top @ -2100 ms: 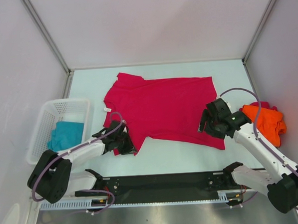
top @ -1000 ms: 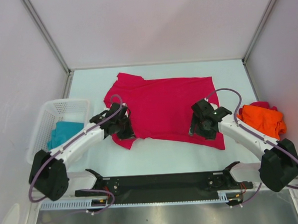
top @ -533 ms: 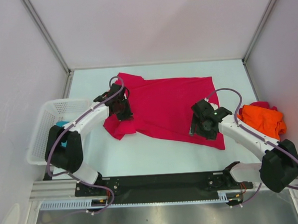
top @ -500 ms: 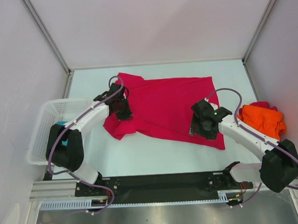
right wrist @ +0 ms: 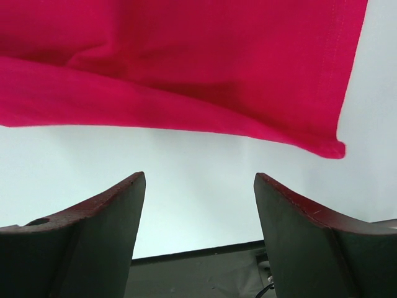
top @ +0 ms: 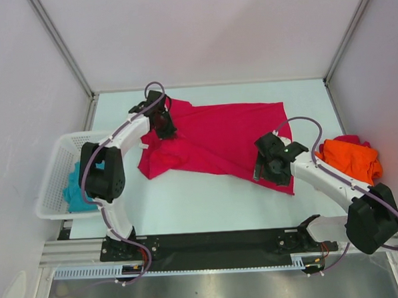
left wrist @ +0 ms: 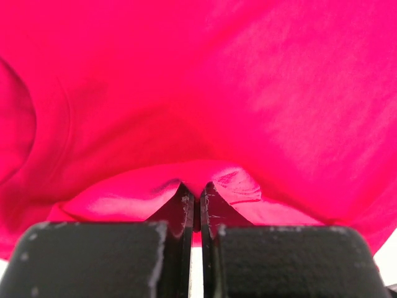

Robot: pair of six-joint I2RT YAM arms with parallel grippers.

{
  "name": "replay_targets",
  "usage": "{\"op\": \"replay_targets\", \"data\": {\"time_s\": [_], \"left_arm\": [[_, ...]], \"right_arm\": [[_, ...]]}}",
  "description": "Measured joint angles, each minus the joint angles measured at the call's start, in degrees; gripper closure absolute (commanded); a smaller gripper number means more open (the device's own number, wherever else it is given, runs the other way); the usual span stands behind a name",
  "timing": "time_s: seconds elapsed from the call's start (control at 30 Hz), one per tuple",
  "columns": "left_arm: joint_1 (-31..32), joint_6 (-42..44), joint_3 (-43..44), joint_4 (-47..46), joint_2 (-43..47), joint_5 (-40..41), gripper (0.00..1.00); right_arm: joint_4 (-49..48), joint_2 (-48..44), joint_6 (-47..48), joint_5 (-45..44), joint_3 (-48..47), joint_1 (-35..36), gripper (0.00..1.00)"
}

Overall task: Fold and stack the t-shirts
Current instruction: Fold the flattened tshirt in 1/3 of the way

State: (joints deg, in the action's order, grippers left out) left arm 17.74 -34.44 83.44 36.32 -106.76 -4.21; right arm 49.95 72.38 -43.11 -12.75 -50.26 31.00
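Note:
A crimson-pink t-shirt lies spread on the white table, its left part doubled over. My left gripper sits at the shirt's upper left and is shut on a pinch of crimson cloth. My right gripper hovers over the shirt's lower right edge with its jaws open and nothing between them; the wrist view shows the hem just beyond the fingertips. An orange t-shirt is bunched at the right. A teal t-shirt lies in the basket.
A white mesh basket stands at the left edge. Frame posts and pale walls enclose the table on three sides. The black base rail runs along the near edge.
My left gripper has carried the shirt's lower left corner up and back toward the collar, folding the left side over. The right gripper has moved lower, open.

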Motion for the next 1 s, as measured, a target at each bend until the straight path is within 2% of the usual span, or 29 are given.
{"op": "replay_targets", "data": {"time_s": [0.1,0.13,0.2,0.33,0.4,0.5,0.73,1.0], "left_arm": [[-0.44,0.02,2.19,0.13,-2.21,0.02,0.97],[-0.55,0.02,2.56,0.28,-2.71,0.00,0.93],[-0.83,0.07,3.39,0.48,-3.96,-0.07,0.84],[-1.51,1.01,3.65,1.03,-5.05,-0.52,0.56],[-1.90,1.49,3.54,1.20,-5.01,-0.61,0.49],[-2.23,1.92,2.21,0.92,-4.50,-0.63,0.46],[-2.49,1.99,-7.48,0.28,1.60,-0.66,0.45],[-2.97,2.01,-15.65,-0.72,8.48,-1.03,0.45]], "right_arm": [[0.00,1.01,0.31,-0.20,-0.02,0.00,0.23],[0.00,1.25,0.39,-0.28,-0.04,0.00,0.22],[0.04,1.86,0.70,-0.44,-0.07,0.00,0.22],[0.11,2.32,0.92,-0.81,-0.28,0.00,0.21],[0.11,2.32,0.98,-1.01,-0.35,0.00,0.21],[0.11,2.38,1.14,-1.20,-0.35,0.00,0.21],[0.07,2.73,1.14,-1.53,-0.35,0.00,0.20],[-1.38,7.98,1.42,-1.88,-0.68,0.00,0.19]]}}
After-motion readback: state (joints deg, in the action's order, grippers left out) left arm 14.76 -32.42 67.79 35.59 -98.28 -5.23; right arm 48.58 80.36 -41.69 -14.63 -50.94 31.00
